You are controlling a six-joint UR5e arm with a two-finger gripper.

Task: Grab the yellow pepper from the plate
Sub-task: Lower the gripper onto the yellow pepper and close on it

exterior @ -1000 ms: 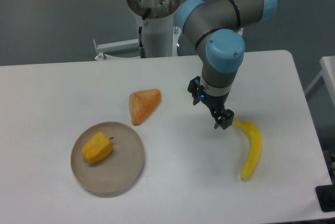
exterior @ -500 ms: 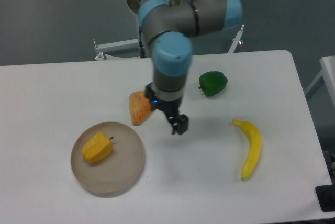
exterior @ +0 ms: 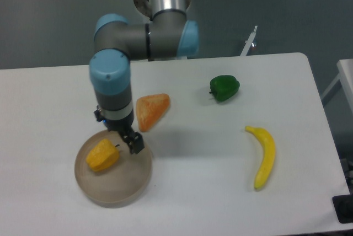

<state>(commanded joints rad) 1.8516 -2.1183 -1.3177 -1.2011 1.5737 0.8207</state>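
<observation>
The yellow pepper (exterior: 102,155) lies on the left half of the round beige plate (exterior: 126,183), its thin dark stem pointing right. My gripper (exterior: 132,141) hangs over the plate's upper right rim, just right of the pepper's stem and not touching it. Nothing shows between its fingers, and the view from above does not reveal whether they stand open or shut.
An orange wedge-shaped piece (exterior: 151,110) lies just above the plate, beside my wrist. A green pepper (exterior: 224,87) sits at the back right. A yellow banana (exterior: 264,156) lies at the right. The arm's base stands behind the table's far edge.
The arm has swung left across the table, from beside the banana past the orange wedge to the plate's rim. The objects have not moved.
</observation>
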